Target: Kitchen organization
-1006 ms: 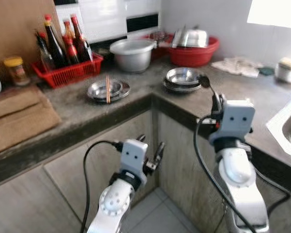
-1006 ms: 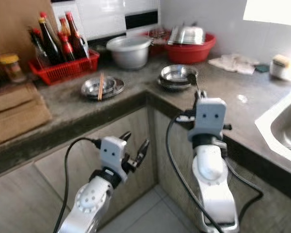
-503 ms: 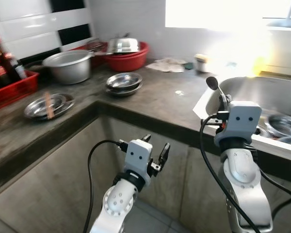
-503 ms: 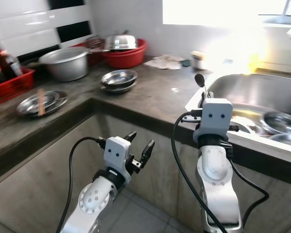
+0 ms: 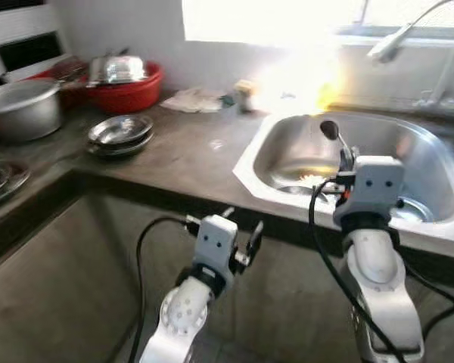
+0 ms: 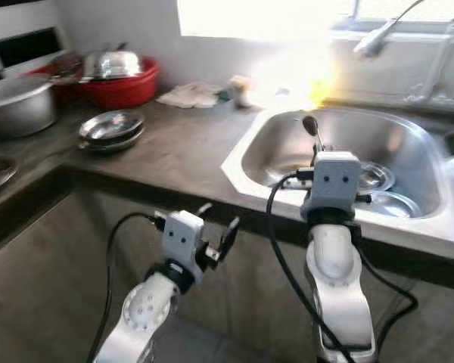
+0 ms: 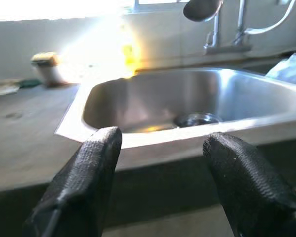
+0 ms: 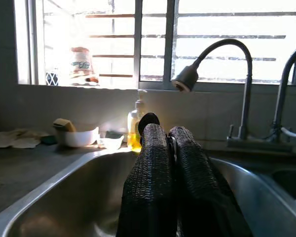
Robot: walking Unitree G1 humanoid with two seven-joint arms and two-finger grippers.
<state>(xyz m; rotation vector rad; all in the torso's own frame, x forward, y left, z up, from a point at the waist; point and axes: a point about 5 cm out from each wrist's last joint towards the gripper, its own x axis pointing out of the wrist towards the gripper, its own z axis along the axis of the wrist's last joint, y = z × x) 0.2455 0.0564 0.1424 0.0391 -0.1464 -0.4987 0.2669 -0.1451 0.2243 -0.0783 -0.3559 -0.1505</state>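
The right hand [image 5: 339, 151] is raised at the front edge of the steel sink [image 5: 287, 144], its two black fingers [image 8: 153, 168] clenched tight on the handle of a spoon [image 5: 330, 130] that stands upright with its bowl poking up over the basin; the left hand [image 5: 242, 234] hangs lower, in front of the cabinet under the surface [image 5: 181, 151], released, fingers spread and holding nothing; down in the sink lie a couple of steel bowls [image 6: 378, 178], and I'd guess the spoon is meant to join them. The worry, as I see it, is the grip: the handle looks thin and is pinched only between the fingertips, so a jolt as the robot steps or leans could let it pivot or slip out, and from this height it might land on the floor in front of the cabinet instead of in the basin; reaching in too low could also knock the wrist on the sink's front rim; the faucet [image 5: 393, 41] arches over the far edge and the tall spoon could clip it if carried too far in; the glare from the window [image 8: 187, 39] washes out the far corner, which can't help with judging depth.
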